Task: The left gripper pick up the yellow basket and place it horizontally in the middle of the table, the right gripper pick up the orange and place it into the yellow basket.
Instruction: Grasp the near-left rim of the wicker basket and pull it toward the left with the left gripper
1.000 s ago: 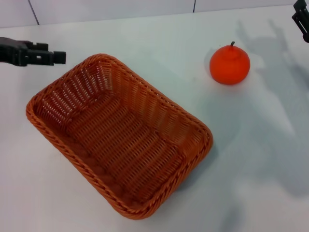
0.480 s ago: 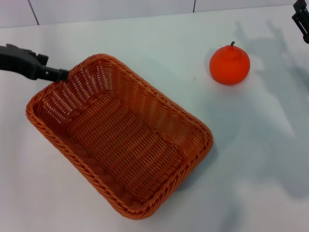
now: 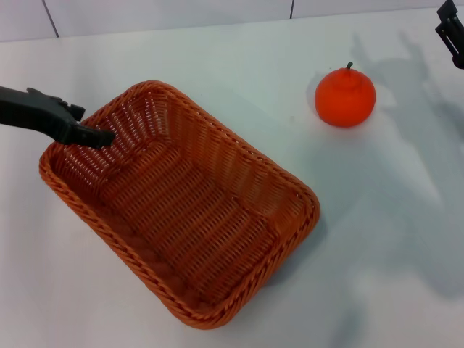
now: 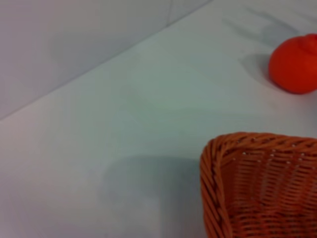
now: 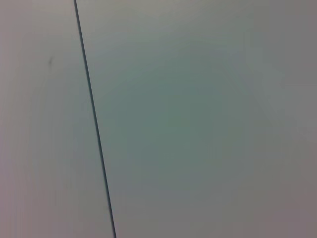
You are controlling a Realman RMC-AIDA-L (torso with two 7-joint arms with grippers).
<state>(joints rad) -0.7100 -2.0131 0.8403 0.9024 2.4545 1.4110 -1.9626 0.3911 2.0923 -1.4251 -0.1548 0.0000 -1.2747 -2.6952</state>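
Step in hand: L arm going for the basket, grasp not made yet by my read. L gripper sits at the far-left corner of the basket, tip over/just inside the braided rim. Can't tell how far its fingers are spread, but nothing's pinched; looks like it holds nothing. L wrist view shows that basket corner and the orange, no fingers.

Basket lies diagonal on the table, left-centre, empty, flat on its base.

Orange rests on the table, far right of the basket, well apart from it, stem up. Also seen in L wrist view.

R gripper is parked at the far-right edge, above and apart from the orange, only partly in shot; finger state can't tell. R wrist view shows just a blank surface w/ a dark seam.

Next move prob needs: straddle the rim wall w/ one finger in, one out, close, lift, turn the basket square and set it mid-table. Orange step comes after.

Count: 1 basket, 1 orange, 2 grippers, 1 table.
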